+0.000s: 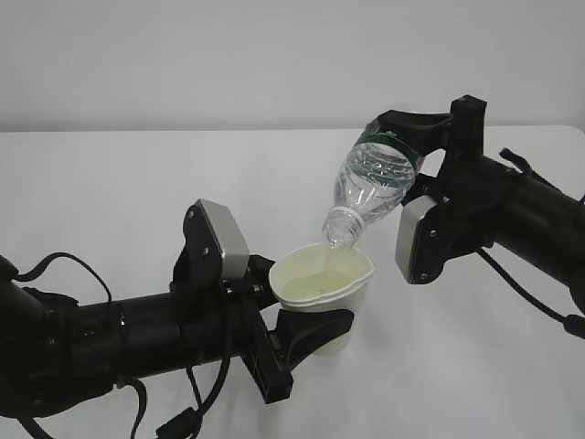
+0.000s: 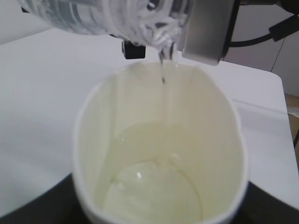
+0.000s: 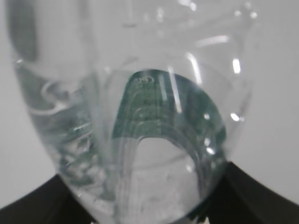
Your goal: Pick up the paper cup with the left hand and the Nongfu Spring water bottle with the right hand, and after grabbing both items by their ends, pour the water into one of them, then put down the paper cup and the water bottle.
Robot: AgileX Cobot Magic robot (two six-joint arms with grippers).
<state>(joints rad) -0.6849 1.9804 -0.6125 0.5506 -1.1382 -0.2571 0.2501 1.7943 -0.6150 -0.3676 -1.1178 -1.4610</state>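
Pouring is under way above a white table (image 1: 119, 183): the Nongfu Spring water bottle (image 1: 370, 187) is tipped neck-down over the paper cup (image 1: 322, 291), its open mouth just above the cup's far rim, and a thin stream of the water (image 2: 162, 70) falls from the neck into the cup. The right hand (image 1: 416, 146) clamps the bottle by its base end, up at the green label band, with one black finger over the top of the band and the bottle held clear of the table. In the right wrist view the bottle's clear ribbed body fills the frame between two dark finger edges at the bottom corners, with the green label seen through the plastic.

The left hand (image 1: 306, 334) grips the cup high on its wall, just below the rim; a black finger curves around the front of the cup, and the rim looks squeezed into an oval. From the exterior view the cup seems to be held a little above the table, though the angle makes that hard to confirm. Inside the cup, the left wrist view shows a shallow pool of water over the pale yellowish bottom, with small bubbles on it. Behind the stream, the silver-grey plate (image 2: 205, 32) of the right arm stands just beyond the cup's far rim.
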